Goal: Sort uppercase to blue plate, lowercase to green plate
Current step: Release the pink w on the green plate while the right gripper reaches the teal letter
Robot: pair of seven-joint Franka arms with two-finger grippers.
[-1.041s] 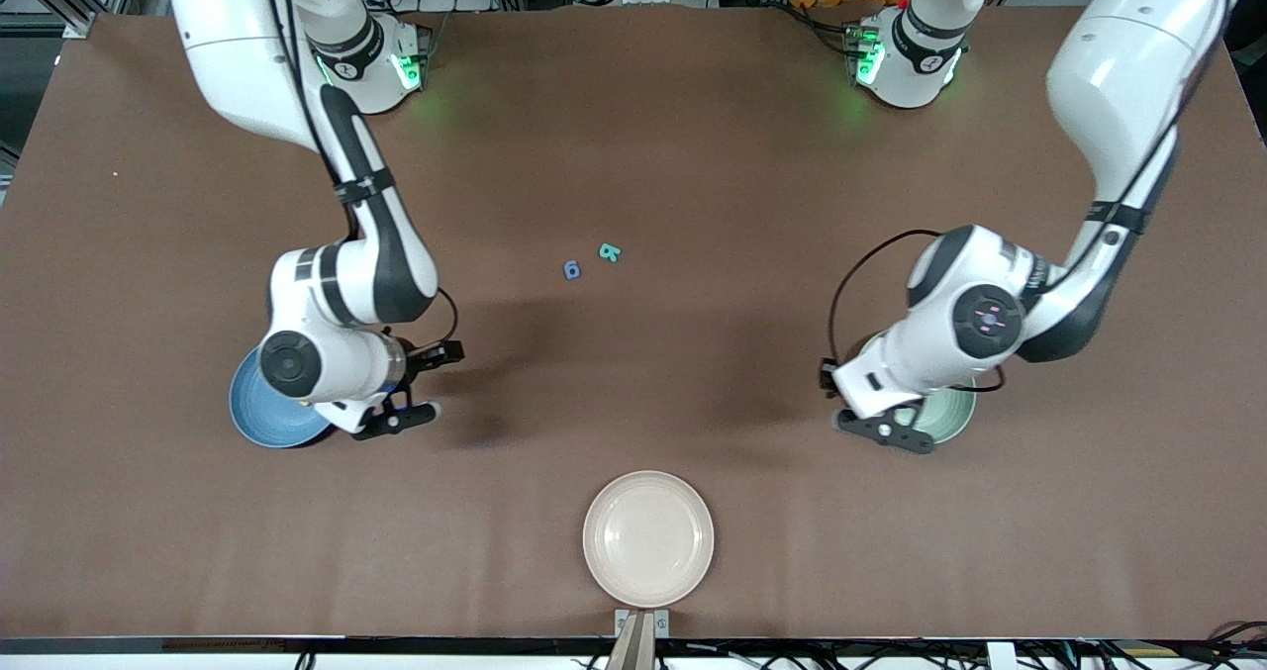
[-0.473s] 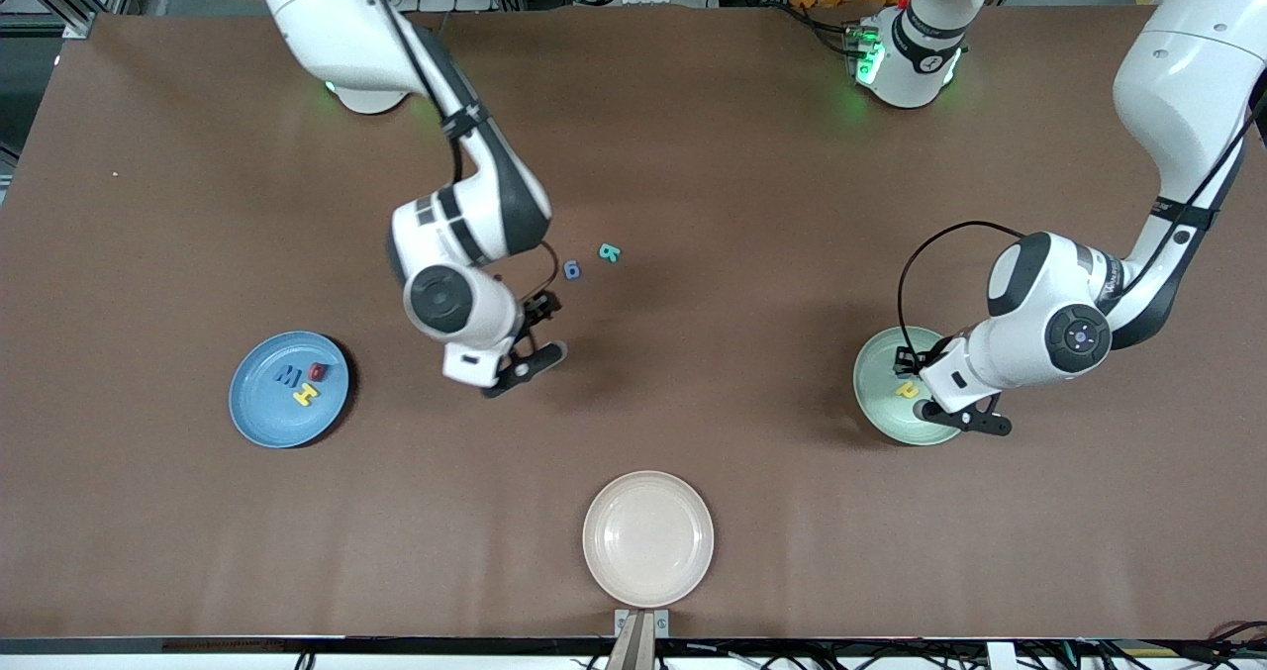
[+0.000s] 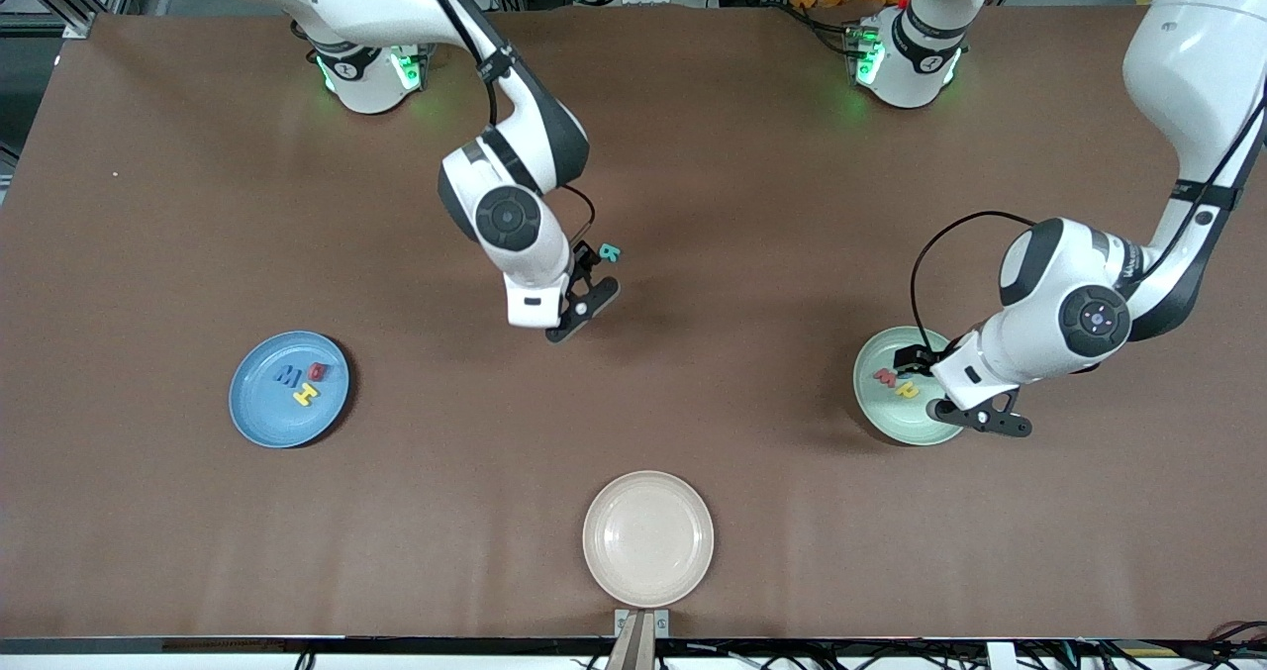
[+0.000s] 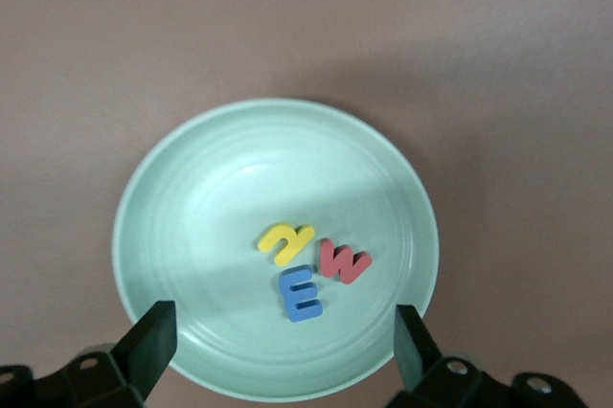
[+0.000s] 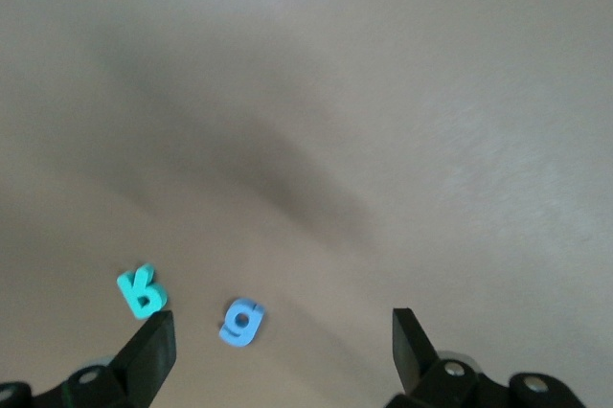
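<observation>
Change since a moment ago: the red w [image 4: 343, 262] is now seen lying in the green plate [image 3: 876, 415], beside the yellow h [image 4: 284, 241] and the blue m [image 4: 302, 294]; half a second back only the yellow letter was visible there. The left gripper [image 3: 978, 420] is held over the plate's right side, jaws spread wide and nothing between them, so the w is judged released. Three of four lowercase letters are thus placed

The right arm has been swung from the blue plate [image 3: 259, 420] toward the table's middle. The right gripper [image 3: 584, 306] is also open and empty, hanging over the two remaining letters. The blue plate is left holding the blue M/W [image 3: 289, 377], red Q [image 3: 318, 371] and yellow H [image 3: 306, 393]

Still on bare table: the teal R [image 5: 140, 291] and the blue g [image 5: 241, 321], lying close but apart. In the front view the g is hidden under the right gripper, the R just visible beside it

Remaining, as judged: R to blue, g to green. Risk noted: the letters lie so near each other that one could be nudged when the other is picked

Also present: a beige plate [image 3: 604, 561], empty, at the table edge nearest the front camera, well clear of both paths. Nothing else is seen obstructing
</observation>
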